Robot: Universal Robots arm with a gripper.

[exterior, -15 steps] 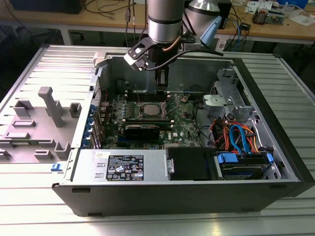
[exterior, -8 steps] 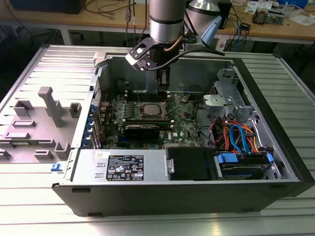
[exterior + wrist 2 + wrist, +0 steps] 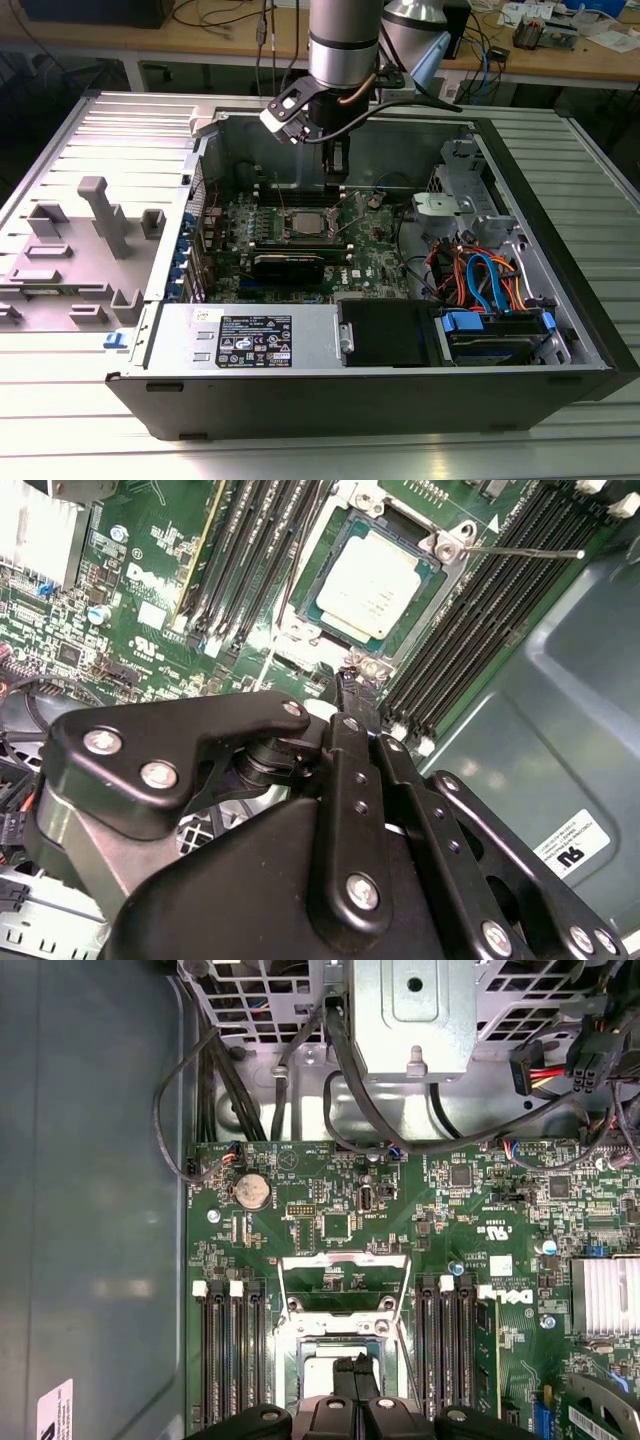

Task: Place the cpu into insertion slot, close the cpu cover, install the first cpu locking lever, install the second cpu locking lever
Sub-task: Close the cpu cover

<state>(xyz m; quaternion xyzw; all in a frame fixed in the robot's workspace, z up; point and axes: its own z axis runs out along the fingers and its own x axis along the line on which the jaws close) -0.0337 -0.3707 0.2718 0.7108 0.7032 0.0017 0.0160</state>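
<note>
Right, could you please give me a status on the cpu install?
Claw shut, tips at the edge of the insertion slot. Cpu seated in the slot. Cpu cover raised open. One locking lever sticking out, unlatched.

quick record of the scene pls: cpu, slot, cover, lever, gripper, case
cpu: seated flat in the slot, metal top up
slot: on the green board, between the memory slots
cover: open, raised off the slot
lever: thin rod sticking out past the slot corner, not latched
gripper: shut, holding nothing, tips at the slot's edge
case: open, lying on its side
</note>
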